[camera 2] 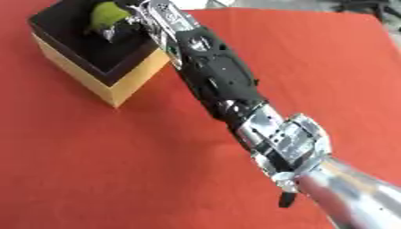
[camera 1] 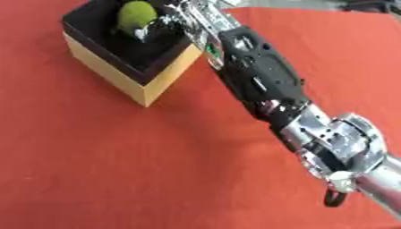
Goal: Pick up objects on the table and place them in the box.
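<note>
A yellow-green ball [camera 1: 136, 14] is over the black inside of the box [camera 1: 117, 67], a square box with tan outer walls at the upper left. My right hand [camera 1: 160, 24] reaches in over the box's right rim, its fingers curled round the ball's right side. The right arm [camera 1: 258, 76], black and silver, runs from the lower right corner up to the box. Whether the ball touches the box floor is hidden. My left hand shows in neither view.
A red cloth [camera 1: 117, 165] covers the table around the box. The table's far edge shows at the upper right [camera 2: 368, 11].
</note>
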`<state>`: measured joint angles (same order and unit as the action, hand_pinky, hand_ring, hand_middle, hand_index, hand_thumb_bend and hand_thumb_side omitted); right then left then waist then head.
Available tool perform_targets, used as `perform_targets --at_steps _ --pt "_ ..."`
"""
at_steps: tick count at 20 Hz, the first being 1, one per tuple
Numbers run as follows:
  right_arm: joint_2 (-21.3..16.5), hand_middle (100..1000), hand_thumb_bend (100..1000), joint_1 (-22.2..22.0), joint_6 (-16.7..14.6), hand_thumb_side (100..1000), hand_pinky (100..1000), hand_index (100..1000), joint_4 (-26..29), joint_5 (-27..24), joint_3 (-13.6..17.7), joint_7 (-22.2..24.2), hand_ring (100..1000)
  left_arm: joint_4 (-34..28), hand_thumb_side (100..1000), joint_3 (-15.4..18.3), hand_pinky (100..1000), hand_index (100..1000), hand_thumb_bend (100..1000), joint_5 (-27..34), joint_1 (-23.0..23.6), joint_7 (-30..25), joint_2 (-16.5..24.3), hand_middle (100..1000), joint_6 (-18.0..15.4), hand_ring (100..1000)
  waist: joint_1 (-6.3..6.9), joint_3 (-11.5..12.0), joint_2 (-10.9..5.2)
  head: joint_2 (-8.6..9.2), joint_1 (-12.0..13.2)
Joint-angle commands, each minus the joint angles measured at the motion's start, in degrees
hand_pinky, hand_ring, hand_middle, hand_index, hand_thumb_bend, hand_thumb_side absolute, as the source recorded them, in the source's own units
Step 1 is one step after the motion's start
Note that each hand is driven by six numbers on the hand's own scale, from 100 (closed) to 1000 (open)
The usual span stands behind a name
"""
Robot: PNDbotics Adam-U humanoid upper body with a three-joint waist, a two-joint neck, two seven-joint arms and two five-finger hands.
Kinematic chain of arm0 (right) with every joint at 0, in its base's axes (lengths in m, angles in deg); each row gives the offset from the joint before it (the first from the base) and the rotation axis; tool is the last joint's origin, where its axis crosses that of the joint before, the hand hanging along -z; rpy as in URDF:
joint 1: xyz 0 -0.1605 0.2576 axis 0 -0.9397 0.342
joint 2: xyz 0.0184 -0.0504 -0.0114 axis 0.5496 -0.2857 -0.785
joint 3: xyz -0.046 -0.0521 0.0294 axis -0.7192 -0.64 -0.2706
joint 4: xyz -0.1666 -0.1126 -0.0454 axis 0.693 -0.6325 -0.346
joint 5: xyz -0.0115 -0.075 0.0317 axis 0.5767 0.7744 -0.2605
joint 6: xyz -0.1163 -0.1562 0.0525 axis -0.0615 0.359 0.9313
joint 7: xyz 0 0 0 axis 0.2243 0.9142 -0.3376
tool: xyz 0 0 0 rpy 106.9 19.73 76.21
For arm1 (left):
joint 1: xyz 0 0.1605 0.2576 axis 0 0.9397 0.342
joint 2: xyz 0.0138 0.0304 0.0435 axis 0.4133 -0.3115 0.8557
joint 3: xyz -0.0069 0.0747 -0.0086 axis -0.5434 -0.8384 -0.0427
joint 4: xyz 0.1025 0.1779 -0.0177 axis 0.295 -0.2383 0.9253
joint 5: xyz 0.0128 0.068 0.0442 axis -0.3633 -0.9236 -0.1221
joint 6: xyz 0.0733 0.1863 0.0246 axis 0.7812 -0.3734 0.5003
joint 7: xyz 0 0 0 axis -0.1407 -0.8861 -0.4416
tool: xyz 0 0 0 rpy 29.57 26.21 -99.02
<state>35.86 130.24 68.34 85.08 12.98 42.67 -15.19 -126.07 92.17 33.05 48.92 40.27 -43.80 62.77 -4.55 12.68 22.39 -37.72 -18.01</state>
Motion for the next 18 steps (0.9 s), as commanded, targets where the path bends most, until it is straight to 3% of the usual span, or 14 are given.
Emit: perform_targets --at_steps 1,7,10,11,13,18 --pt "-1.8 827 273 1.43 0.69 441 878 930 2.9 0.59 0.51 -0.38 870 -0.84 560 0.69 761 753 213 0.25 -0.17 -0.06 0.9 646 -0.04 656 0.71 -0.07 -1.64 0.02 0.18" --pt "-4.88 785 225 1.29 1.93 320 853 921 9.74 -2.95 0.63 -2.57 844 -0.84 559 0.85 761 753 213 0.1 0.05 0.1 1.03 647 -0.07 656 0.68 -0.39 -1.88 -0.27 0.96" --pt "-7.57 749 100 1.1 1.94 279 828 898 14.03 -5.58 0.81 -4.87 824 -0.84 560 0.97 761 753 213 0.0 0.24 0.26 1.08 647 -0.04 657 0.65 -0.66 -1.94 -0.44 1.85" --pt "-8.52 732 100 1.06 2.03 270 812 876 15.47 -6.47 1.14 -5.59 809 -0.84 559 1.0 761 754 213 -0.04 0.32 0.29 1.11 647 -0.03 657 0.66 -0.82 -2.0 -0.54 2.23" --pt "-10.98 720 100 0.61 1.68 270 802 864 18.35 -8.24 2.35 -7.25 801 -0.84 559 1.1 761 753 213 -0.15 0.46 0.41 1.17 647 -0.03 657 0.71 -1.08 -2.1 -0.65 2.96" --pt "-16.96 710 100 -4.18 0.97 375 793 844 25.88 -12.87 3.72 -11.85 796 -0.84 558 1.3 761 754 214 -0.36 0.65 0.66 1.28 647 -0.05 657 0.88 -1.72 -2.21 -0.7 4.82"
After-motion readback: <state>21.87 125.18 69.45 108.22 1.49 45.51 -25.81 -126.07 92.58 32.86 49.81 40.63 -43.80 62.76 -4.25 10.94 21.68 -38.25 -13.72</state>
